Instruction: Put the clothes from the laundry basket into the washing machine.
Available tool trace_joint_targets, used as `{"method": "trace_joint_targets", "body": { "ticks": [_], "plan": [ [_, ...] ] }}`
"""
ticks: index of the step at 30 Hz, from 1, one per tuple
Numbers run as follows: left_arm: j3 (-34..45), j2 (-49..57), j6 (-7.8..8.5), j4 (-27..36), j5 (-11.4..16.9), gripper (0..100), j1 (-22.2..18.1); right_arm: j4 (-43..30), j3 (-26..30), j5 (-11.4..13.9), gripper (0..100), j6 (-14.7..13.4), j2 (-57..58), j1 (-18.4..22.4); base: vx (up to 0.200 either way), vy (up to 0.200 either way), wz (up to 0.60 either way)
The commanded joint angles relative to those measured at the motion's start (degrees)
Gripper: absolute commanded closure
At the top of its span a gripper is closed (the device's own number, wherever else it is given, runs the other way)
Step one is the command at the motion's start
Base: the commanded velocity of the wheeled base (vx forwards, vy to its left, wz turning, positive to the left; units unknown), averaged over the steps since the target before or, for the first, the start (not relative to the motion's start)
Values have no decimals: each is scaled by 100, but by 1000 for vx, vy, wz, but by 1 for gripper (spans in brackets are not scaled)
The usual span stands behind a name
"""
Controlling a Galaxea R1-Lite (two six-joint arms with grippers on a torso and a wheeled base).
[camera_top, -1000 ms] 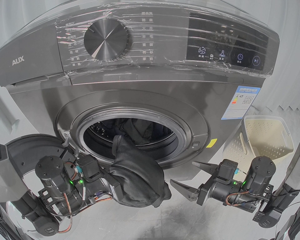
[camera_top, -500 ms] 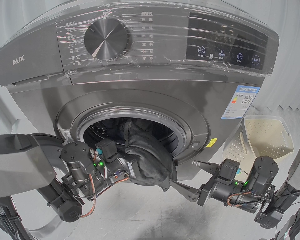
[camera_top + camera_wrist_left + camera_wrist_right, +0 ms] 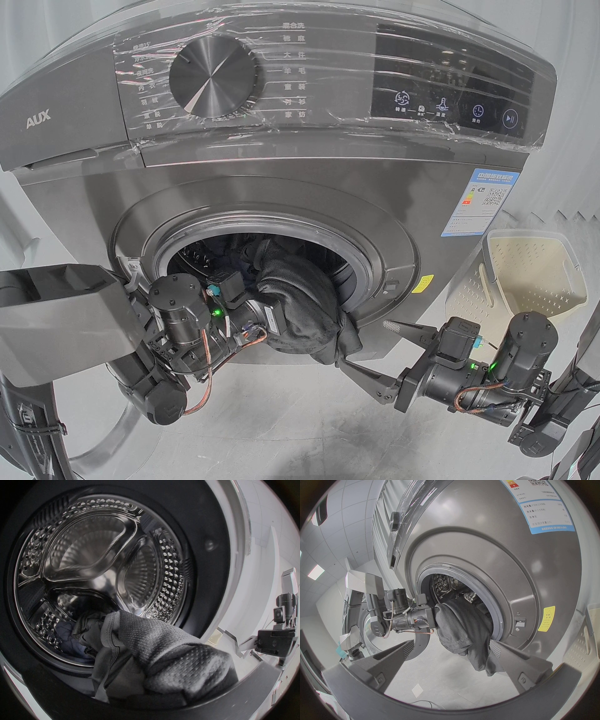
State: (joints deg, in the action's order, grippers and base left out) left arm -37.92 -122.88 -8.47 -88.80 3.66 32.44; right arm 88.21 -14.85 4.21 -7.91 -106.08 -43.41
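Note:
A grey front-loading washing machine [image 3: 400, 206] stands with its round opening [image 3: 369, 250] uncovered. My left gripper [image 3: 299, 307] is at the opening's lower rim, shut on a black garment [image 3: 303, 294] that wraps over its fingers. Part of the garment [image 3: 162, 661] lies over the rim into the steel drum [image 3: 93, 548], and a corner hangs outside [image 3: 479, 658]. More dark clothes [image 3: 67, 633] lie on the drum floor. My right gripper [image 3: 362, 344] hovers open, low and to the right of the opening, close to the hanging corner. The cream laundry basket [image 3: 531, 269] stands to the right, tilted.
The machine's door [image 3: 370, 630] is swung open on the left, behind my left arm. Grey floor [image 3: 312, 431] lies in front of the machine. The basket's perforated inside shows no clothes.
My left arm has carried the black garment down and forward from in front of the opening onto its rim and partly into the drum. The right arm has stayed in place.

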Motion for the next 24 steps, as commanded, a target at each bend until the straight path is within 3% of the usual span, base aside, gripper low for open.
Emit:
{"method": "trace_joint_targets", "body": {
  "ticks": [1, 16, 19, 24],
  "plan": [
    [-426, -482, 21, 3, 3, 100, -177, 3, -1, 1, 0, 0, 0, -1, 0, 0, 0],
    [-1982, -1326, 65, 293, -49, 100, -414, 3, -9, -7, 0, -9, -18, -18, 0, 0, 0],
    [-2588, -1405, 83, 627, -331, 100, -502, 3, -1, -7, 0, -9, -35, -18, 0, 0, 0],
    [-3335, -1484, 74, 961, -506, 100, -590, 3, -1, -7, 0, -9, -35, -27, 0, 0, 0]
  ]
}}
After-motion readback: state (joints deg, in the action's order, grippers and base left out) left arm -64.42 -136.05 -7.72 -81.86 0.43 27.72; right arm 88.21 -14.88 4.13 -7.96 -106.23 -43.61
